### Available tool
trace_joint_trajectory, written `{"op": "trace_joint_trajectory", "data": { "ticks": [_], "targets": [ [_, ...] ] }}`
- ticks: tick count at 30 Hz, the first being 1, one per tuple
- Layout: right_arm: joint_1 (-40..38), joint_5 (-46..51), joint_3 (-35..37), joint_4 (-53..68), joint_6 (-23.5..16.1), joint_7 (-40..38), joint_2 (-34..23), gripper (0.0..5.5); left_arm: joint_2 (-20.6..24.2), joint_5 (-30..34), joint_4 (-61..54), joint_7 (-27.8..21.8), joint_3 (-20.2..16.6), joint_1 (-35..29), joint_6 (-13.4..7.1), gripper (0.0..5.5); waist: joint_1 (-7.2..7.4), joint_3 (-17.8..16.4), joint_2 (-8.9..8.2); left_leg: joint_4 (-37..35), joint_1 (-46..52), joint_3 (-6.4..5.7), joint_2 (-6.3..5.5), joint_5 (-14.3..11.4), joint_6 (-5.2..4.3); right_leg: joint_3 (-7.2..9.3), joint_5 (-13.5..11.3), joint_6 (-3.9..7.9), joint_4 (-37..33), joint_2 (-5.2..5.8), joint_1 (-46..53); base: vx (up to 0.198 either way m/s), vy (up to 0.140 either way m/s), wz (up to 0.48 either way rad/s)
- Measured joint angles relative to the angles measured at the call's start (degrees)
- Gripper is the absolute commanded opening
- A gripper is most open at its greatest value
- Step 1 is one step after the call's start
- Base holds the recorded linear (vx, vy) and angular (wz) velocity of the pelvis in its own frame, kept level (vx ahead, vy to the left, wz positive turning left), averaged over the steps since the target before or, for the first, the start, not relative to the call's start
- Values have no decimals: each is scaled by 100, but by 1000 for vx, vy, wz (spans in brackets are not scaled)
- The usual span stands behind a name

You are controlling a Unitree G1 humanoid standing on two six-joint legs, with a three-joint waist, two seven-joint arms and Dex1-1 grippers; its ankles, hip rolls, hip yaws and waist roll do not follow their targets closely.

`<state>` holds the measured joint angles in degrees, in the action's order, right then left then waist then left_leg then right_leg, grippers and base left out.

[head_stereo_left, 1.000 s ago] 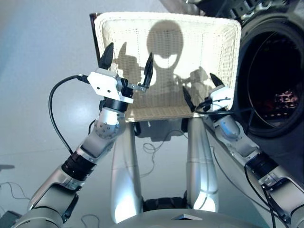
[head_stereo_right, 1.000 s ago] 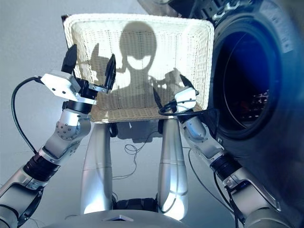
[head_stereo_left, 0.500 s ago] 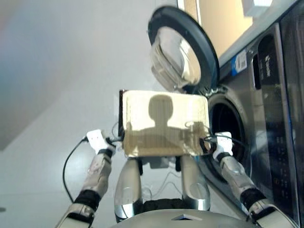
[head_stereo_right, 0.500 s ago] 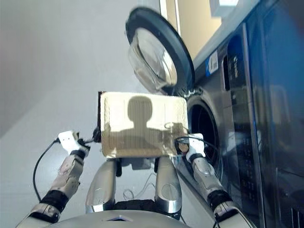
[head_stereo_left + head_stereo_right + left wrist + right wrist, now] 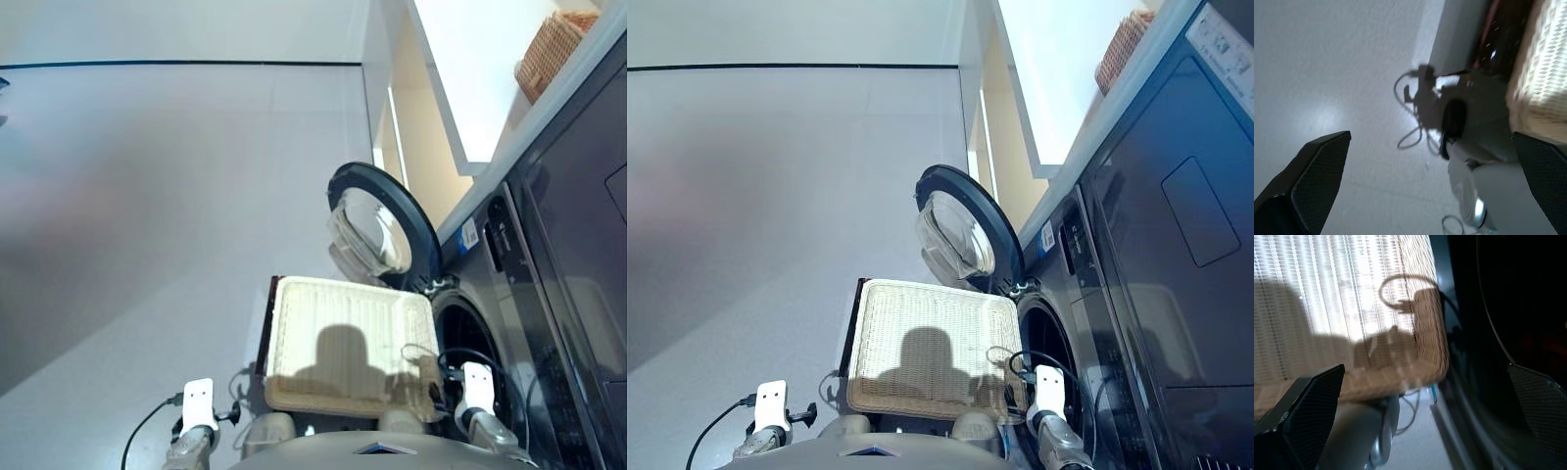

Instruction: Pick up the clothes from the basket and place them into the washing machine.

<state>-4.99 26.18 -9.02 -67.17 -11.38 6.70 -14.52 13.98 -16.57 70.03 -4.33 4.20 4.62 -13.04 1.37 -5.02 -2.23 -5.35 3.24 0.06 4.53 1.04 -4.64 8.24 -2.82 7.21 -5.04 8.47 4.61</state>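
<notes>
1. Basket (image 5: 345, 323) is sitting bare beside the washer (image 5: 490, 323), whose door (image 5: 377, 220) is standing open.
2. Left end effector (image 5: 1420, 181) and right end effector (image 5: 1425, 416) are both spread wide, holding nothing.

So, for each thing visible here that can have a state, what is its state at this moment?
basket: empty, no clothes in it.
washing machine: open at the front, inside dark.
washing machine door: swung wide open.
left gripper: open, holding nothing.
right gripper: open, holding nothing.
brown wicker basket: up on the ledge above the machines, contents not visible.
</notes>
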Motion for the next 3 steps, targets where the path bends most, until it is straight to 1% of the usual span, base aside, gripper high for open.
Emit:
{"op": "trace_joint_trajectory", "data": {
  "ticks": [2,3],
  "targets": [
    [-147,-13,0,-24,47,15,28,550,0,0,-17,-24,-7,76,2,550,5,201,-33,-1,40,-5,5,-1,1,19,8,-5,-18,-2,49,66,-18,33],
    [-191,-17,0,-22,87,17,31,550,-2,0,-14,-30,-2,85,8,550,13,257,-42,-1,53,-7,6,1,4,27,9,-6,-19,-1,63,0,0,0]
  ]
}}
